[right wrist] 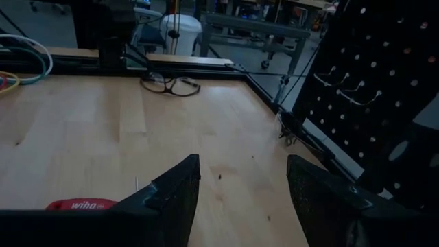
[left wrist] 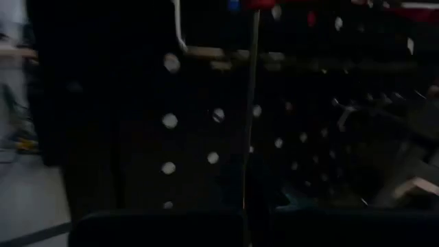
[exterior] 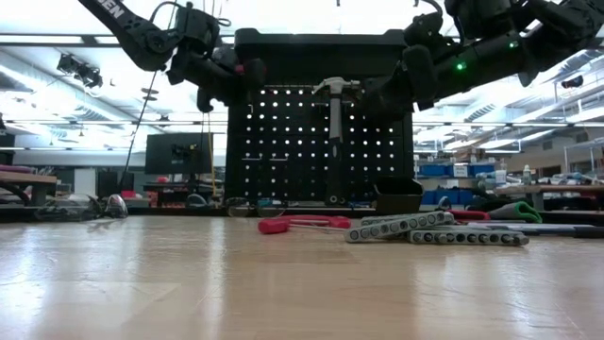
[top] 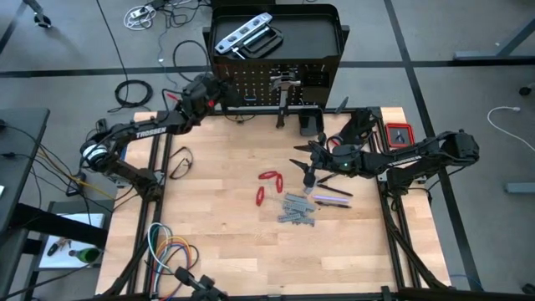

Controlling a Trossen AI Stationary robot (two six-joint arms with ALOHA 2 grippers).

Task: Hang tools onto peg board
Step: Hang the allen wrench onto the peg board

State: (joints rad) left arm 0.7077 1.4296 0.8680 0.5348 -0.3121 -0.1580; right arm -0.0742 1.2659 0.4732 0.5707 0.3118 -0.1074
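Observation:
The black peg board (top: pixel 251 84) stands at the table's far edge, and a steel hammer (exterior: pixel 335 104) hangs on it by its head. A silver level (top: pixel 241 35) lies in the tray on top. My left gripper (exterior: pixel 231 76) is level at the board's left part, shut on a thin screwdriver (left wrist: pixel 248 123) with a red handle (exterior: pixel 253 68). My right gripper (right wrist: pixel 240 199) hovers open above the table's right half. Red-handled pliers (top: pixel 267 186), grey strips with holes (top: pixel 297 209) and dark screwdrivers (top: pixel 332 196) lie on the wood below and beside it. My left gripper pinches the screwdriver's thin shaft (left wrist: pixel 244 199) low down, between its shut fingers. The fingers come level from the table's left toward the board. The shaft rises upright from them to the red handle above, clear of the table. The fingers themselves hide the exact place of contact.
A small black box (top: pixel 311 123) stands before the board's foot. Eyeglasses (top: pixel 180 163) lie near the left edge, coiled coloured cables (top: pixel 167 247) at the near left, a red case (top: pixel 399 134) at the far right. Bare wood lies in the middle and near part.

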